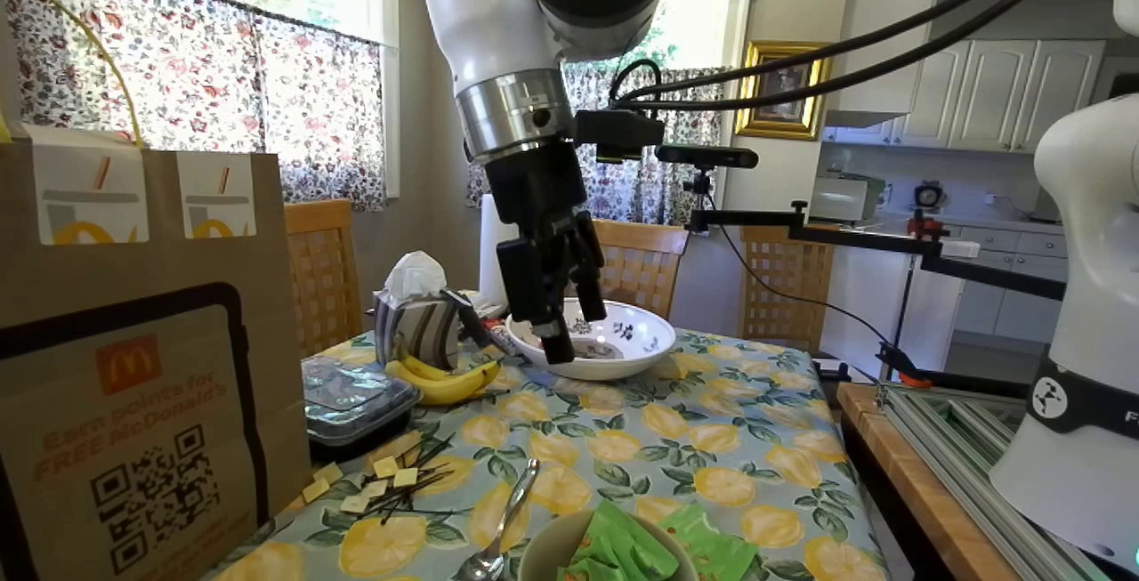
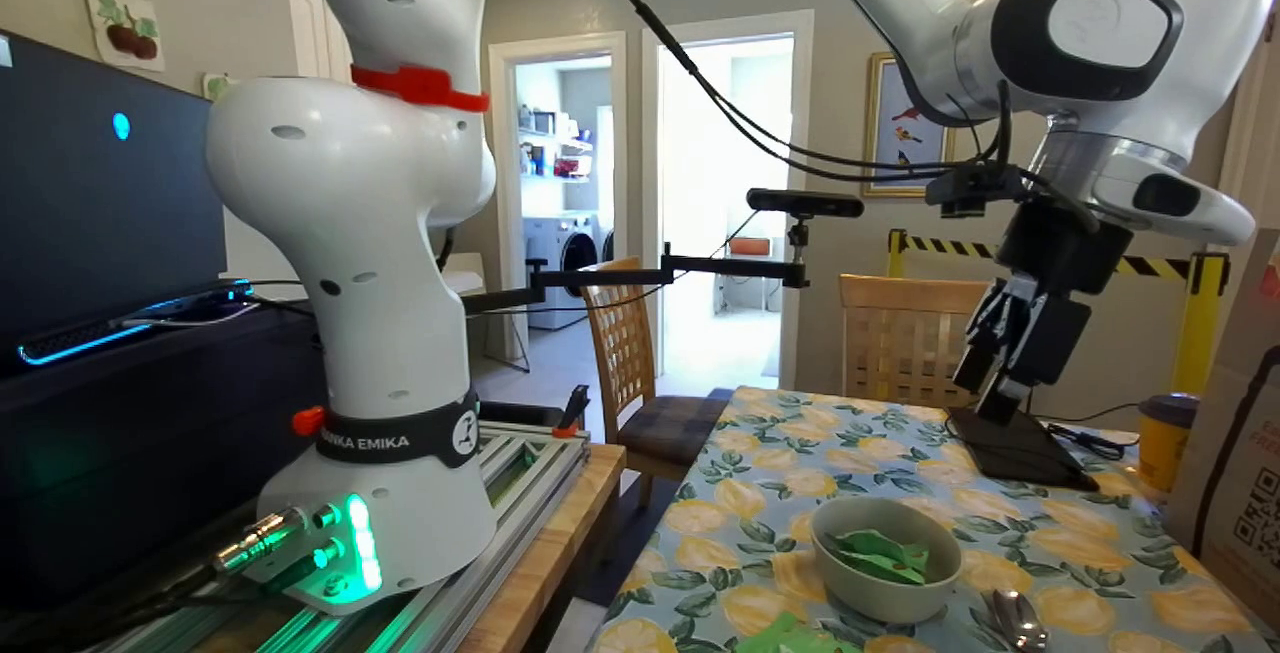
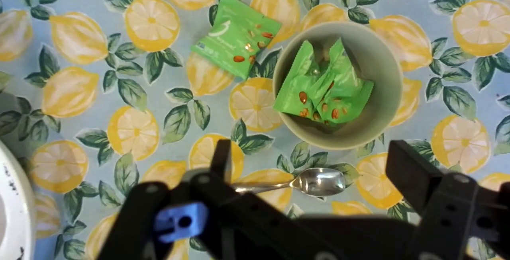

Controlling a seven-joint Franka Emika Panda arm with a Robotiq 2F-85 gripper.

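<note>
Spoon [image 3: 306, 182] gleams silver, oval-headed and slim-handled, on the lemon-print tablecloth [image 3: 95, 120].

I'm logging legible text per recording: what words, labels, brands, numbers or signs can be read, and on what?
"Earn points for FREE McDonald's": paper bag, above a QR code; the line beneath it is too blurred.
"M": red logo on that bag.
"ANKA EMIKA": black band round the robot's base, first letters out of sight.
"F": that band again, cut by the picture's edge.
Green packets: print too small or blurred to read.
</note>
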